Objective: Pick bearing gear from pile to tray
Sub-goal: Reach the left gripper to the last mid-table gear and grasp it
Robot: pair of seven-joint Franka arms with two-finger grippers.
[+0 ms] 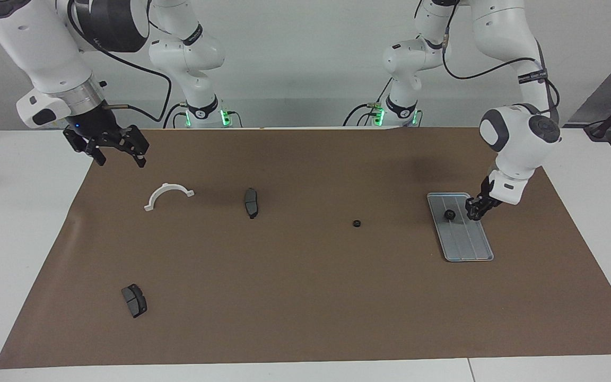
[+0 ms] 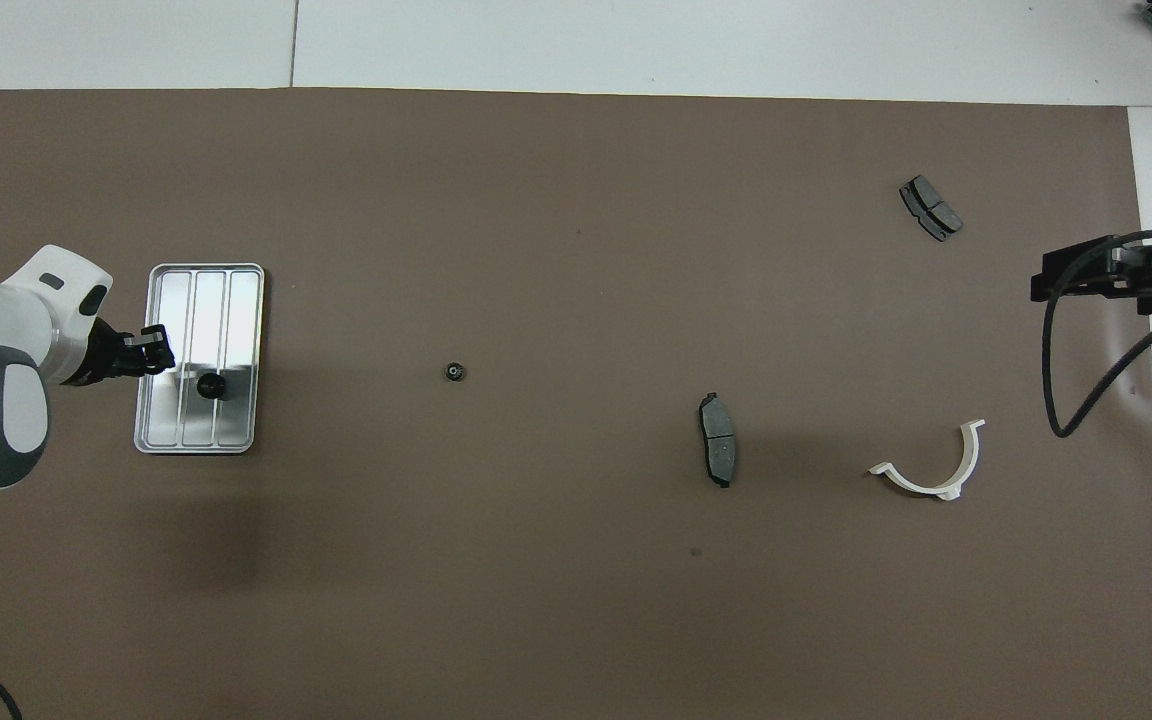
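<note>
The silver-grey ridged tray (image 1: 467, 246) (image 2: 198, 300) lies toward the left arm's end of the table. One small black bearing gear (image 1: 449, 214) (image 2: 211, 385) sits in the tray, at the end nearer to the robots. A second bearing gear (image 1: 357, 223) (image 2: 453, 372) lies alone on the brown mat, toward the table's middle. My left gripper (image 1: 474, 212) (image 2: 164, 357) is low over the tray's long edge, beside the gear in the tray, slightly open. My right gripper (image 1: 120, 158) (image 2: 1041, 283) waits open and raised over the mat's edge at the right arm's end.
A dark brake pad (image 1: 251, 202) (image 2: 717, 452) and a white half-ring bracket (image 1: 168, 194) (image 2: 936, 470) lie toward the right arm's end. Another brake pad (image 1: 134, 300) (image 2: 930, 207) lies farther from the robots. A brown mat (image 1: 305, 297) covers the table.
</note>
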